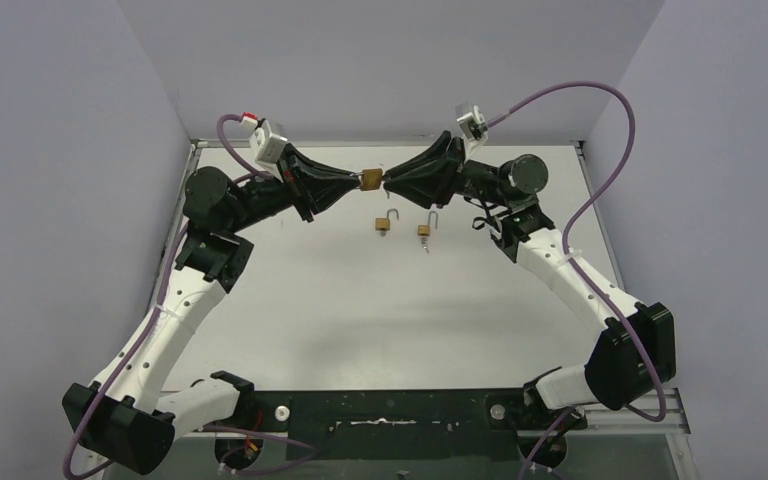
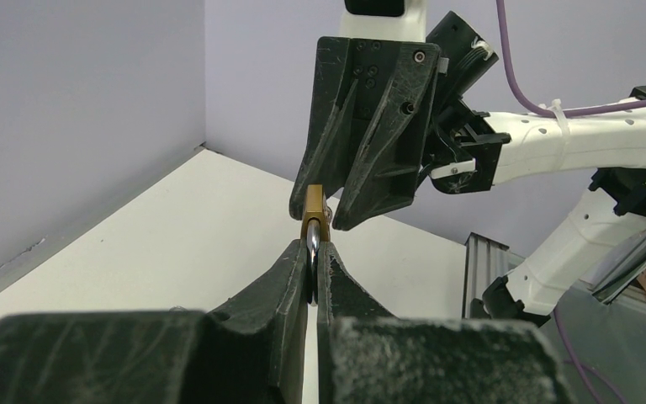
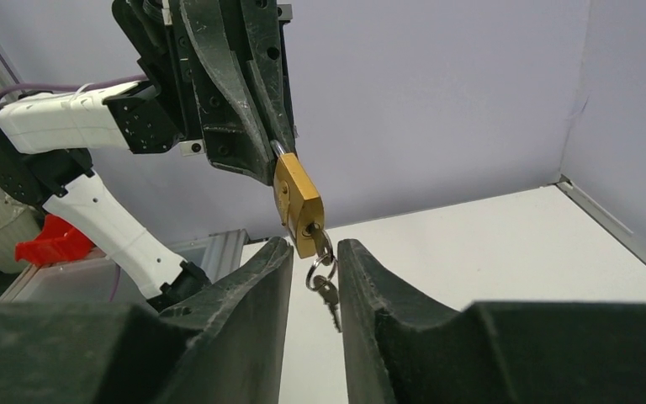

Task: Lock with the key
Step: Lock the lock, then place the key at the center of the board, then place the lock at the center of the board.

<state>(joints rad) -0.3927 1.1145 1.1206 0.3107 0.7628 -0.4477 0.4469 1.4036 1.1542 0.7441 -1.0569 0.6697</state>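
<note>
Brass identifies the task item in the top external view: a padlock (image 1: 371, 180) is held in the air above the far half of the white table (image 1: 360, 300), between the two arms. The left gripper (image 1: 360, 181) meets it from the left and the right gripper (image 1: 390, 181) from the right. Jaw state cannot be read from this view. Nearer the arms, a small padlock (image 1: 385, 222) and a second small padlock (image 1: 425, 231) lie on the table, just beside each other.

Left wrist view: the left gripper (image 2: 312, 261) is clenched on the silver shackle (image 2: 312, 248). The padlock (image 2: 314, 202) body projects beyond the fingertips. The right gripper (image 2: 320, 217) faces it, one finger on each side of the body.

Right wrist view: the padlock (image 3: 297, 202) hangs tilted from the left gripper (image 3: 276, 158), well above the table. A key ring (image 3: 321, 269) hangs from the lower end of the body, with a key (image 3: 330, 299) dangling below it. The right gripper (image 3: 315, 248) is closing: its jaws still stand apart, with the lower end of the body and the key ring in the gap. No contact between either finger and the ring or key is visible.
</note>
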